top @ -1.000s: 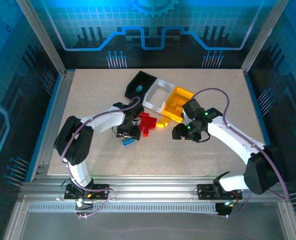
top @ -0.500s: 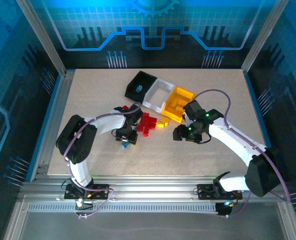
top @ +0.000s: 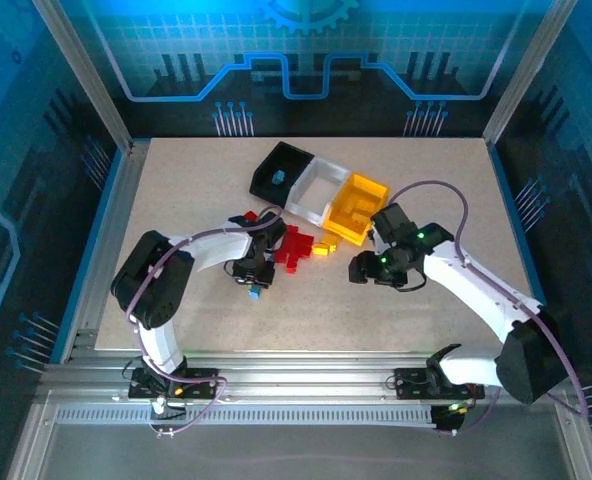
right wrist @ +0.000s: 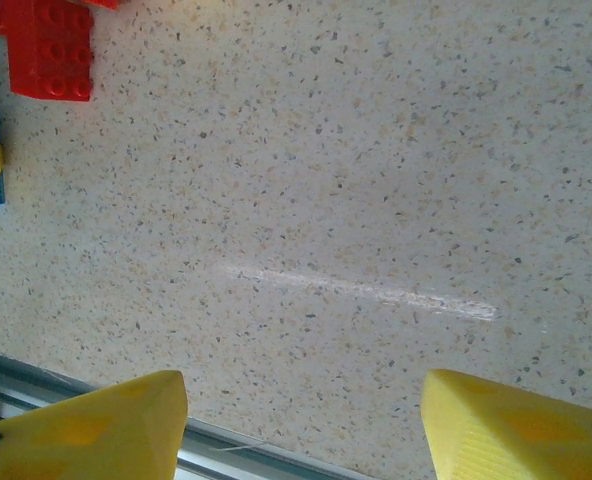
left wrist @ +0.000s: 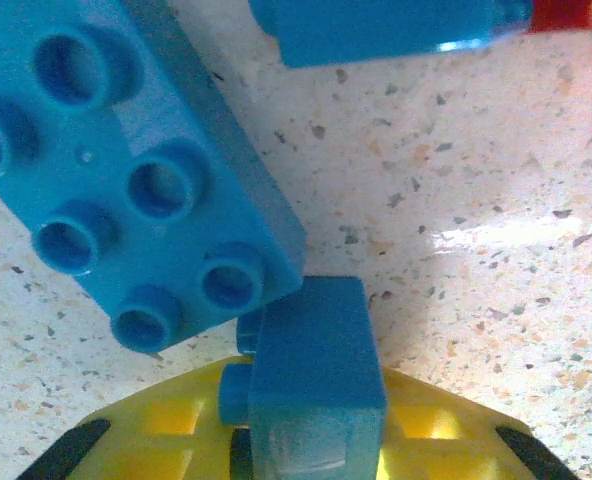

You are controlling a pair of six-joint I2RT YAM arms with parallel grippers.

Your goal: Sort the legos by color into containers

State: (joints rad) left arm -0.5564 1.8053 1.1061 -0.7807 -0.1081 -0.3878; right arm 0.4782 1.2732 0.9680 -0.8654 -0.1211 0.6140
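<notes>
Left hand [left wrist: 311, 445] clamps a small blue lego [left wrist: 314, 350]; right hand [right wrist: 302, 425] gapes above the table [right wrist: 376, 180].

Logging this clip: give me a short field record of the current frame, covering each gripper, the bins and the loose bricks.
left gripper: fingers shut on small blue brick, beside larger blue brick
right gripper: open, empty, above bare table
black bin: one blue brick inside
loose: red bricks and yellow bricks lie between the arms, unsorted
</notes>
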